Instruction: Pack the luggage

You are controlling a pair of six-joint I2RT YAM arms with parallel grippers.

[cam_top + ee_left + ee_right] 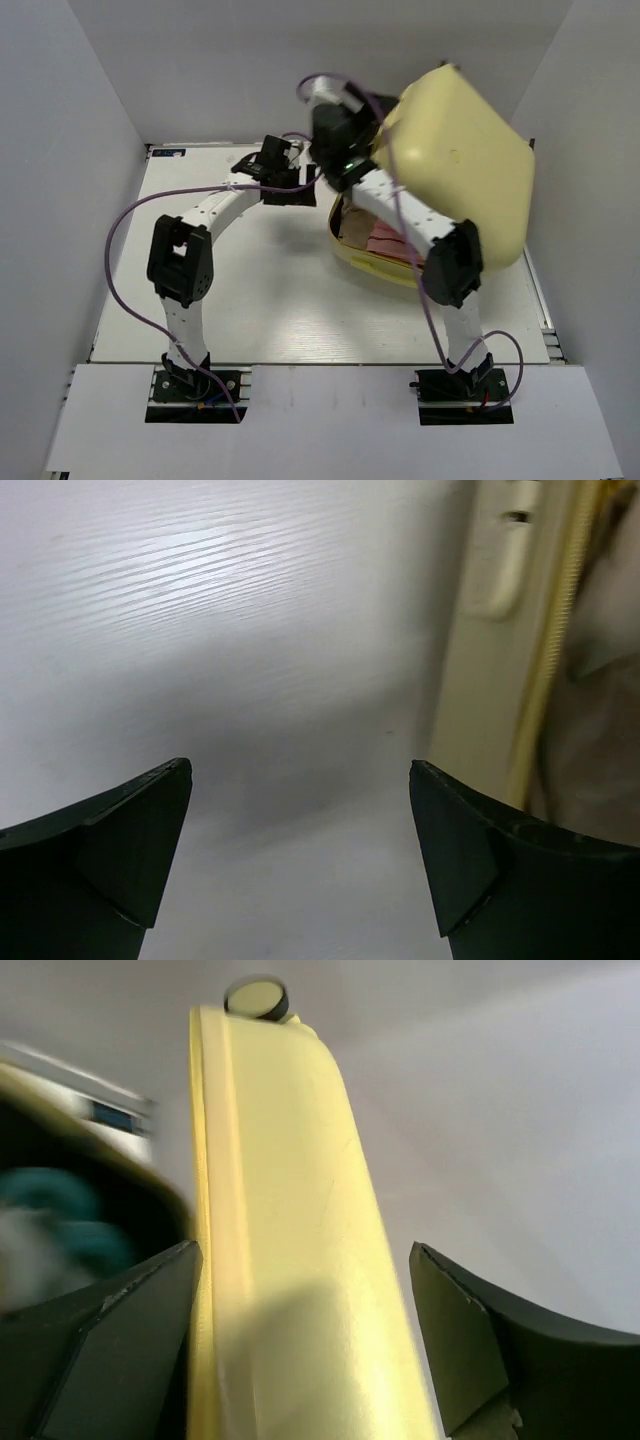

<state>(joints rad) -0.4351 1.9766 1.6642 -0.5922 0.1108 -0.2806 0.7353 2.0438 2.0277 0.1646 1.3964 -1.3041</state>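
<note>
Right fingers (110, 1350) straddle the luggage (290, 1210) lid edge.

Pale yellow luggage (470, 170), white woodgrain table (270, 300)

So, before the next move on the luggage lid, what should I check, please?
1. Left gripper open and empty: ok.
2. Left gripper apart from the luggage: ok.
3. Right gripper straddles the lid rim: ok.
4. Firm hold on the lid: not ok.
5. Lid shut: not ok, half raised.
6. Contents all inside the rim: cannot tell.
</note>
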